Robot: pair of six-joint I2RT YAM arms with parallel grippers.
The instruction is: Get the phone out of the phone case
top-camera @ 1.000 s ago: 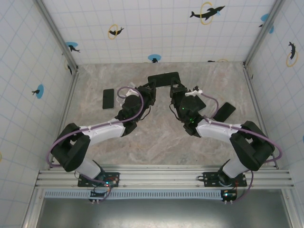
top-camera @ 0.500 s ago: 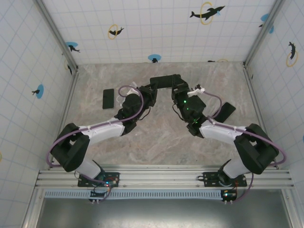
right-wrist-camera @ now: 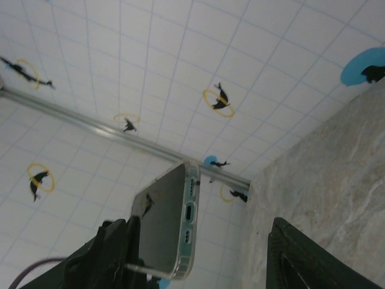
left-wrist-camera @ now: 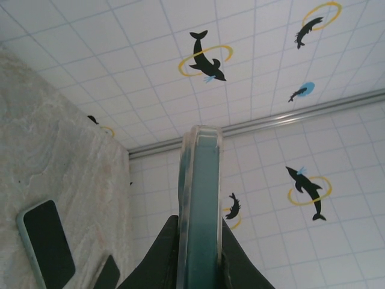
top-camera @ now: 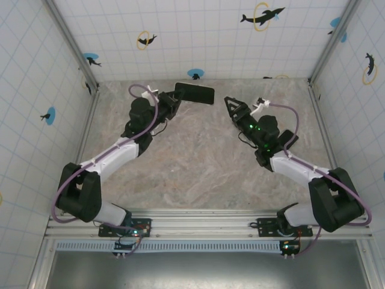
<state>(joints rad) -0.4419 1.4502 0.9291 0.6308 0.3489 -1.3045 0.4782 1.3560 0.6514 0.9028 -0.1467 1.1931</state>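
Spare phone point(left-wrist-camera: 47, 244), pale-edged, lies flat on the worktop point(top-camera: 198, 162) below and behind the left hand point(top-camera: 175, 97). Right hand point(top-camera: 231, 106): fingers spread, nothing between them. Left hand: pressed together, pinching the phone case point(top-camera: 195, 93) by one end, edge-on between its fingers point(left-wrist-camera: 159, 256). Phone point(right-wrist-camera: 161, 220) is seated inside the clear case, which juts from the left hand toward the right hand, apart from it.

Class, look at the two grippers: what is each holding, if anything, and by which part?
The left gripper clamps the cased phone at one end, fingers on its flat faces. The right gripper is open and empty.
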